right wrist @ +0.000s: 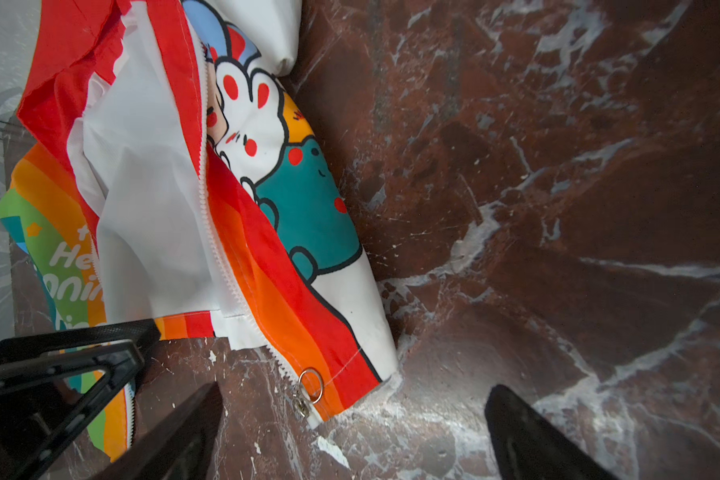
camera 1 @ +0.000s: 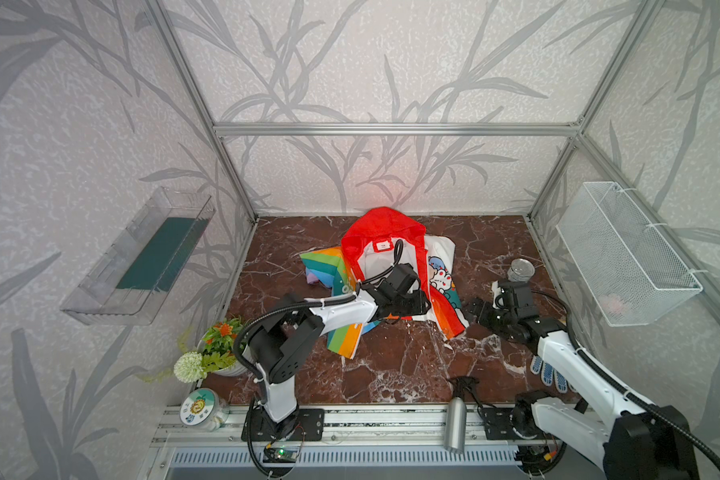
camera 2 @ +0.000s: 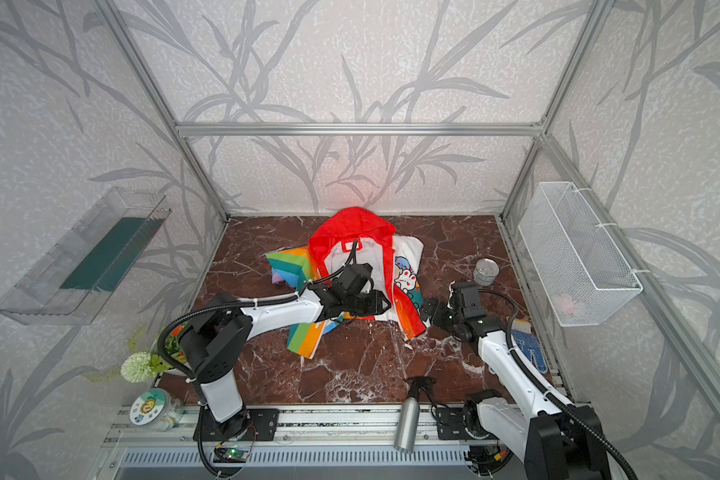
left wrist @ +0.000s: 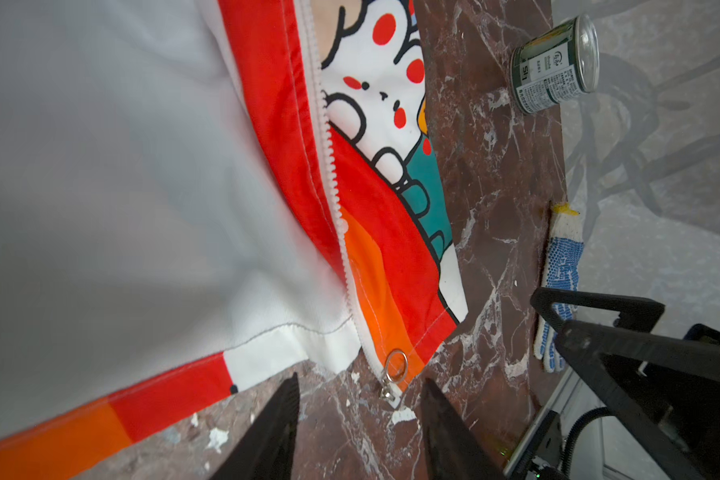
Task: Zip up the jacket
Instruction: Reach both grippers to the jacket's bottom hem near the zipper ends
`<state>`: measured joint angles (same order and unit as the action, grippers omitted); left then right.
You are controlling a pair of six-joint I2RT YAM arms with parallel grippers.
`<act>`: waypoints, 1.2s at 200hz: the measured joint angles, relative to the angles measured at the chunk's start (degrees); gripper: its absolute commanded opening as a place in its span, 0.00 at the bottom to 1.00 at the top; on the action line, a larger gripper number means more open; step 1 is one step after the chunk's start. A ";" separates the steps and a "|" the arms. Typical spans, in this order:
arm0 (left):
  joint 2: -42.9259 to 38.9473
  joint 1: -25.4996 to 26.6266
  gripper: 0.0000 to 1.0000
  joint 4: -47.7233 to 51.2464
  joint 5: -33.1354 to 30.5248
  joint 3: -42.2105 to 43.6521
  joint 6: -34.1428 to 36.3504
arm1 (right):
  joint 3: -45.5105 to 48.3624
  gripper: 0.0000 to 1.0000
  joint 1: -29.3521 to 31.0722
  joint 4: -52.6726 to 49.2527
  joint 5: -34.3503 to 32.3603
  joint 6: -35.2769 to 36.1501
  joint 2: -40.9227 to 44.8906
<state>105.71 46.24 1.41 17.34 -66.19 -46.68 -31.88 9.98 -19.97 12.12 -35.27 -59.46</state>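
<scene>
The jacket [camera 1: 385, 230] [camera 2: 350, 228] lies open at the back middle of the marble table, red hood toward the wall and white lining [left wrist: 100, 166] showing. Its cartoon-animal panel [right wrist: 304, 208] is on the right, the rainbow panel on the left. A metal zipper slider with a ring pull [left wrist: 395, 368] [right wrist: 310, 384] sits at the bottom corner of the right panel's white zipper. My left gripper [left wrist: 360, 380] [camera 1: 427, 306] hovers at that hem, jaws apart, the slider just ahead between the tips and untouched. My right gripper [right wrist: 355, 388] [camera 1: 472, 309] stands wide open beside the same corner.
A tin can [camera 1: 520, 270] stands right of the jacket. A blue dotted glove [camera 1: 551, 374] lies by the right arm, a metal spray bottle [camera 1: 456, 424] at the front rail. Flowers [camera 1: 217, 349] and a jar [camera 1: 202, 409] sit front left. A wire basket [camera 1: 624, 253] hangs right, a clear tray [camera 1: 142, 257] left.
</scene>
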 measured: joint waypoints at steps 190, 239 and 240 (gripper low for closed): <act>14.16 0.33 0.28 -2.43 2.34 -9.49 -1.25 | -0.02 0.99 -5.60 0.02 3.87 0.28 4.09; 13.40 0.37 0.00 -4.02 2.36 -9.46 -1.99 | 2.73 0.99 -5.60 3.08 13.22 -2.82 5.46; 13.22 0.37 0.00 -4.02 2.29 -9.46 -1.81 | 2.86 0.99 -5.60 3.26 13.42 -2.99 5.57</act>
<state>118.93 46.61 -2.61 19.64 -75.66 -48.49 -29.02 4.38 -16.71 25.54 -38.26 -53.89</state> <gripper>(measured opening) 0.048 0.991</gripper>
